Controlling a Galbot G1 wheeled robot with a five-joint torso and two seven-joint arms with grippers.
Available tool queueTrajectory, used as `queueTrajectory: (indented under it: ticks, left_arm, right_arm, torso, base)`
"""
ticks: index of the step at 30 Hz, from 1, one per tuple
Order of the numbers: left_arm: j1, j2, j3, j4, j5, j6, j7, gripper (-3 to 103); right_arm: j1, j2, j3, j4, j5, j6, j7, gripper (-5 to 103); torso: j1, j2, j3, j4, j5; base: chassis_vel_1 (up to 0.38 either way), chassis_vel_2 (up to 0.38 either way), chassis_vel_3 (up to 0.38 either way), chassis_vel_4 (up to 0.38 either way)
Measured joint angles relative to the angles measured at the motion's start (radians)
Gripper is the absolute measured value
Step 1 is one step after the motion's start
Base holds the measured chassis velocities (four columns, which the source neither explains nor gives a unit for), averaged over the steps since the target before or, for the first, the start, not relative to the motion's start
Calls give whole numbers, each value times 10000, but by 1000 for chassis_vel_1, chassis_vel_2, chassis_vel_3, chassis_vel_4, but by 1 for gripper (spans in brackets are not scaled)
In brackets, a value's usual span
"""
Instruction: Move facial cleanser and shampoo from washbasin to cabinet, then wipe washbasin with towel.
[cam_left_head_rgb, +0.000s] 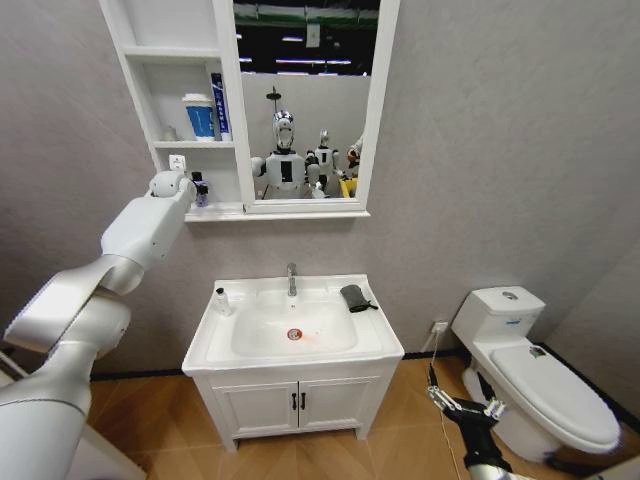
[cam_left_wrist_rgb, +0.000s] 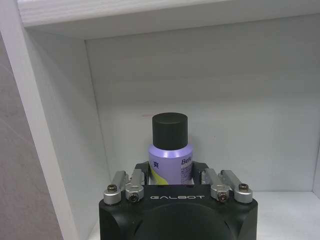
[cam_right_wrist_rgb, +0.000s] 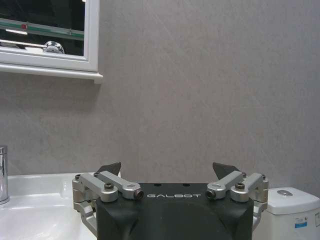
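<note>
My left gripper (cam_left_head_rgb: 197, 190) reaches into the lowest open niche of the white cabinet (cam_left_head_rgb: 170, 60) beside the mirror. It is opening around a small lilac bottle (cam_left_wrist_rgb: 170, 160) with a black cap, which stands upright near the niche floor; I cannot tell whether this is the shampoo or the facial cleanser. A small white bottle (cam_left_head_rgb: 222, 300) stands on the left rim of the washbasin (cam_left_head_rgb: 370, 335). The dark towel (cam_left_head_rgb: 355, 297) lies folded on the rim's back right. My right gripper (cam_left_head_rgb: 465, 403) hangs open and low, to the right of the vanity, with nothing between its fingers (cam_right_wrist_rgb: 224, 170).
A blue-and-white tub (cam_left_head_rgb: 200, 117) and a blue tube (cam_left_head_rgb: 217, 105) fill the cabinet's middle niche. The chrome tap (cam_left_head_rgb: 292, 278) stands at the basin's back. A white toilet (cam_left_head_rgb: 540, 380) sits close to the right gripper. The vanity doors (cam_left_head_rgb: 297, 400) are closed.
</note>
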Motion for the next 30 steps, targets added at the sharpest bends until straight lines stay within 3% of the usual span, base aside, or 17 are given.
queueTrajectory:
  ticks: [2,3,4,9,11,14,15,17,21,22,23,26,28,29,30]
  left_arm:
    - [73,23,-56,-74,-30,19,-55,54]
    - [73,23,-56,-74,-30,19,-55,54]
    - [211,163,-90,-401,-86,77,-170,65]
    - [805,723,-138,-1696,-645,296,-562,76]
    - [1484,1324,-329,-3060,-1172,332,-919,92]
    - [1918,1732,-492,-3857,-1322,127,-1079,97]
    - [2483,2298,-684,-4769,-1278,-255,-1126,98]
    - [3680,3321,-1241,-6333,-1127,-1106,-605,100]
    - [4912,3921,-1853,-7475,-937,-1718,-240,100]
    - [6501,4360,-2601,-8396,-595,-2468,112,100]
    - [7322,4460,-2980,-8709,-418,-2778,188,100]
    - [8138,4500,-3315,-8963,-273,-3023,215,100]
    - [9855,4407,-3888,-9446,62,-3457,-17,100]
    - [9855,4407,-3888,-9446,62,-3457,-17,100]
    - [11079,4084,-4302,-9792,402,-3751,-316,98]
  right_arm:
    - [2,-3,2,14,6,1,4,100]
    - [2,-3,2,14,6,1,4,100]
    - [10,-1,2,29,8,2,29,100]
    - [102,-7,-64,78,5,-23,88,100]
    - [145,-32,-119,112,-13,-68,110,100]
    - [132,-44,-122,114,-22,-72,112,100]
    - [99,-55,-110,112,-32,-71,114,100]
    - [73,-67,-71,102,-38,-70,168,100]
    - [76,-67,-63,94,-39,-70,201,100]
    - [87,-69,-73,87,-51,-70,223,100]
    - [88,-72,-91,87,-70,-71,227,100]
    - [86,-76,-114,87,-97,-74,230,100]
    - [75,-76,-146,87,-182,-78,235,100]
    - [75,-76,-146,87,-182,-78,235,100]
    - [62,-36,-148,101,-244,-77,239,100]
  torso:
    - [1,0,1,0,-2]
    - [1,0,1,0,-2]
    - [1,0,1,-1,0]
    - [1,0,1,-1,-2]
    - [1,0,0,0,-3]
    - [1,0,1,-1,-4]
    - [1,1,0,-3,-1]
    - [1,0,0,3,-3]
    - [-2,1,-1,7,-1]
    - [-2,1,-1,7,-7]
    - [-3,2,-1,2,-3]
    - [-3,2,-2,2,0]
    - [-1,1,1,2,-7]
    - [-1,1,1,2,-7]
    - [-1,1,0,1,1]
  base:
    - [0,0,0,0]
    - [0,0,0,0]
    - [0,0,0,0]
    - [0,0,0,0]
    - [0,0,0,0]
    - [0,0,0,0]
    - [0,0,0,0]
    - [0,0,0,0]
    - [0,0,0,0]
    - [0,0,0,0]
    - [0,0,0,0]
    - [0,0,0,0]
    - [0,0,0,0]
    - [0,0,0,0]
    - [0,0,0,0]
